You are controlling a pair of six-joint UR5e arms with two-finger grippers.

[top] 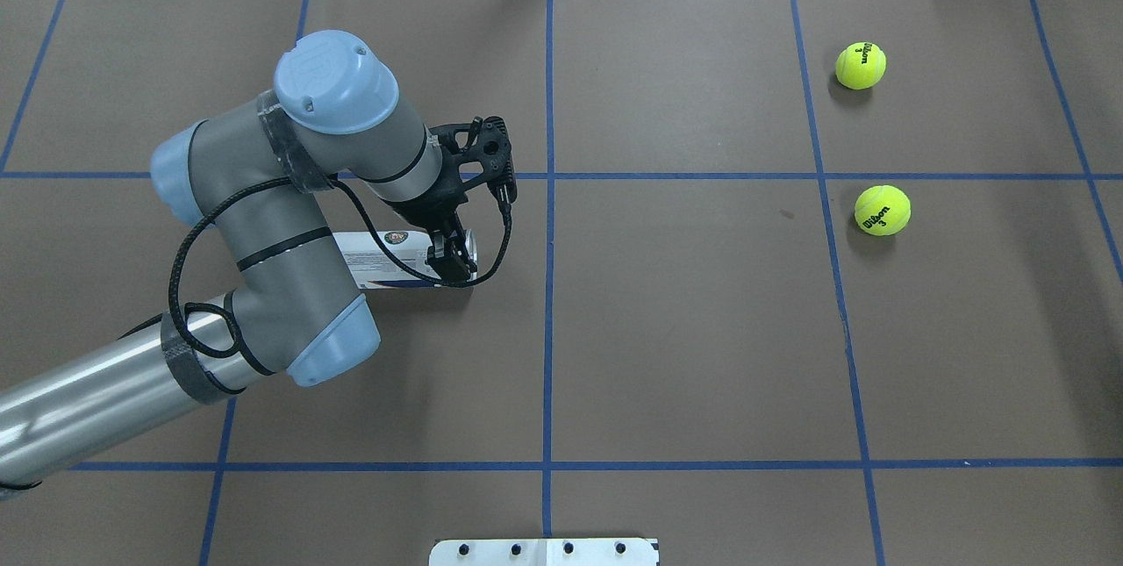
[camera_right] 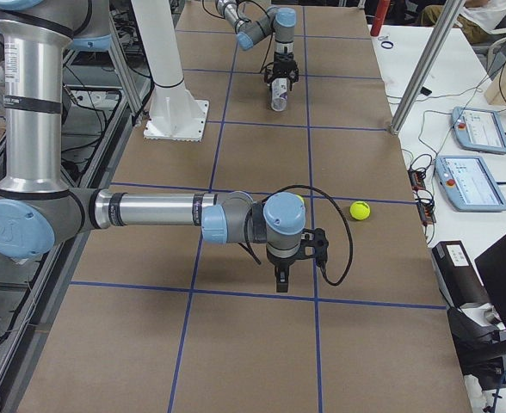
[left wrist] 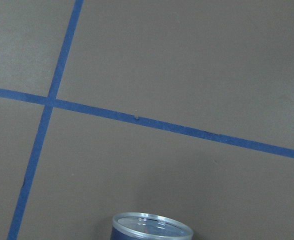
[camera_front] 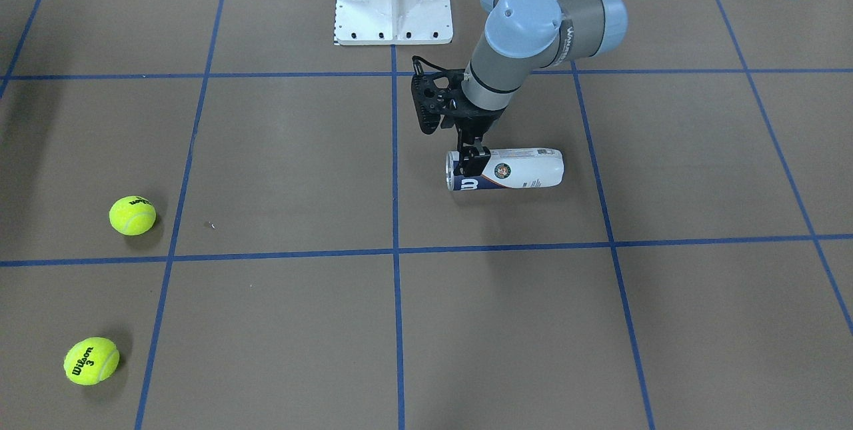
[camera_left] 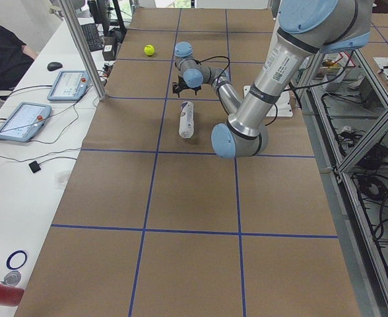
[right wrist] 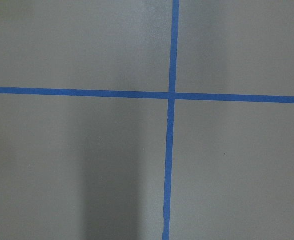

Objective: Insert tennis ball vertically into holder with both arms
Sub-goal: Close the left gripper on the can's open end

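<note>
The holder (camera_front: 526, 169) lies on its side left of the table's middle, its silver-rimmed open end (left wrist: 152, 227) toward the centre line. My left gripper (camera_front: 474, 160) reaches down toward that open end; its fingers (top: 452, 257) are open above the rim and do not grip it. Two tennis balls (top: 860, 66) (top: 882, 210) rest far off on the right side of the table. My right gripper (camera_right: 280, 280) points down over a tape crossing near the balls and shows only in the exterior right view, so whether it is open or closed is unclear.
The white pedestal base (camera_front: 393, 0) stands at the robot's edge of the table. Blue tape lines (right wrist: 171, 120) grid the brown surface. A side table with tablets (camera_left: 22, 120) and a metal post (camera_left: 82, 49) runs along the far edge, and a person sits there.
</note>
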